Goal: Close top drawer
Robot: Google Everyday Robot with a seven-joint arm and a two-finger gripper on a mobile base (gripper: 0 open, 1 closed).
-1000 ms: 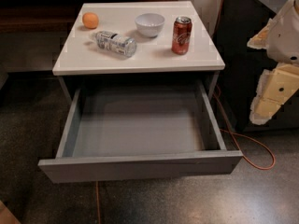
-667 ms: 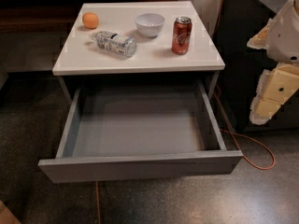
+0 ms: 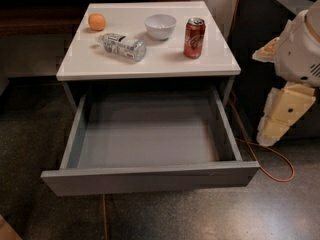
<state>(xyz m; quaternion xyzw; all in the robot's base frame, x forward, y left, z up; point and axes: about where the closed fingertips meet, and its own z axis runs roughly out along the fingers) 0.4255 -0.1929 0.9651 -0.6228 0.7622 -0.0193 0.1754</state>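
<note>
The top drawer (image 3: 150, 180) is pulled far out of the cabinet toward me. Its flat grey front is nearest, and its plain grey inside (image 3: 147, 134) holds nothing. The other drawer fronts are hidden below it. My arm stands at the right edge of the view. The cream-coloured gripper (image 3: 281, 115) hangs pointing down, to the right of the drawer's right wall and apart from it, touching nothing.
The cabinet's white top (image 3: 210, 64) carries an orange (image 3: 97, 21), a plastic bottle on its side (image 3: 124, 46), a white bowl (image 3: 160, 26) and a red soda can (image 3: 194, 38). An orange cable (image 3: 272, 156) runs over the speckled floor at the right. Dark furniture (image 3: 255, 44) stands behind my arm.
</note>
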